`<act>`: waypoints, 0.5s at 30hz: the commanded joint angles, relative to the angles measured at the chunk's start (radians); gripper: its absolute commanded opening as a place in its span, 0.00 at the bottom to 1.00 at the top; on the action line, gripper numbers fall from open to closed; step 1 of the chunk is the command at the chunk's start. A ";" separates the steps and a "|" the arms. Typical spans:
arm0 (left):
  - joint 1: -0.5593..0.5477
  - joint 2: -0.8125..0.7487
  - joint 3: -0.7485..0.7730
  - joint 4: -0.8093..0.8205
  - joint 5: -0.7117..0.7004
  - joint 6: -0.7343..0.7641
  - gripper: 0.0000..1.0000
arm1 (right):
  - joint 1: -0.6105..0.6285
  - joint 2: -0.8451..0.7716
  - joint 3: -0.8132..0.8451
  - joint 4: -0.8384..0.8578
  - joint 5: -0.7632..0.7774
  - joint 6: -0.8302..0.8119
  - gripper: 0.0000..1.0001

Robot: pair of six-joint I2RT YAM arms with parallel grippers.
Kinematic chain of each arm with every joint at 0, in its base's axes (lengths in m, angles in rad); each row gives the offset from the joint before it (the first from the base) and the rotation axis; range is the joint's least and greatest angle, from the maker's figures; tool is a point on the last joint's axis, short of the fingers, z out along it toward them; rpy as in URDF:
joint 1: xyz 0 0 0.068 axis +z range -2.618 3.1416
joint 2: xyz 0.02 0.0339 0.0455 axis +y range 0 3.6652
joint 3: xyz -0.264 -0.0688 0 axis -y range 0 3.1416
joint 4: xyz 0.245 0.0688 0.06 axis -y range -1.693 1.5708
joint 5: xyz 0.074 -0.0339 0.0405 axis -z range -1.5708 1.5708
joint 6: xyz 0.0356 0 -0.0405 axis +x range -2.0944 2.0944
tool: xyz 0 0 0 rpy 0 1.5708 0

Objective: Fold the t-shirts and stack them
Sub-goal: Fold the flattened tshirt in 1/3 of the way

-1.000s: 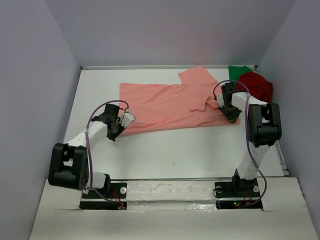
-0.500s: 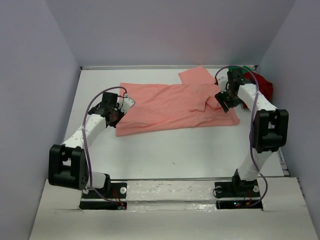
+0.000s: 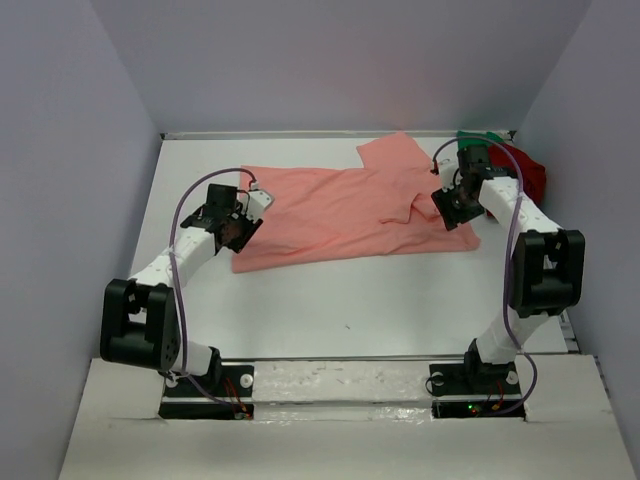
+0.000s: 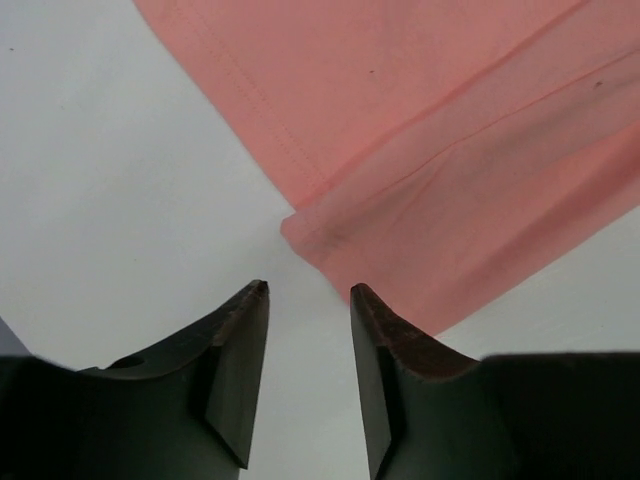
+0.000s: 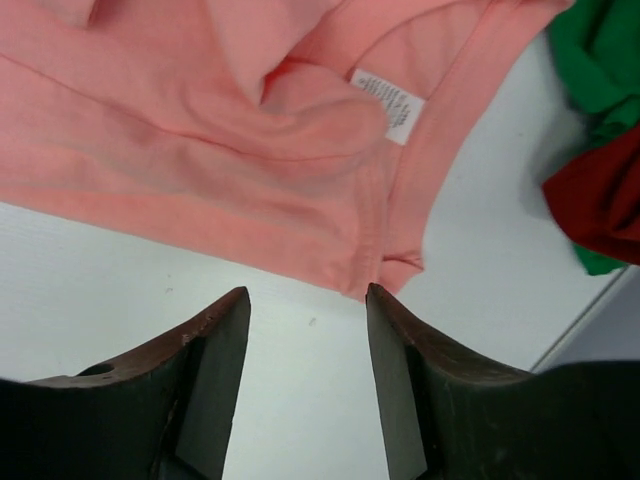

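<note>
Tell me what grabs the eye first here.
A big pink shirt lies spread across the far half of the table. A dark red shirt and a green shirt sit bunched in the far right corner. The left pincer and right pincer hover open and empty over the pink shirt's ends.

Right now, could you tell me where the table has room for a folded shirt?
Bare: the near strip of table between the salmon-pink shirt and the arm bases, and the far-left corner. Crowded: the far-right corner, with the dark red shirt and green shirt.
</note>
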 commanded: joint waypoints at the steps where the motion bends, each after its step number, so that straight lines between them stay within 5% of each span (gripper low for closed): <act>1: 0.004 0.004 -0.023 0.055 0.085 -0.009 0.52 | -0.006 -0.089 -0.060 0.094 -0.079 0.048 0.51; 15: 0.005 0.027 -0.049 0.095 0.191 -0.032 0.58 | -0.006 -0.057 -0.068 0.094 -0.077 0.045 0.49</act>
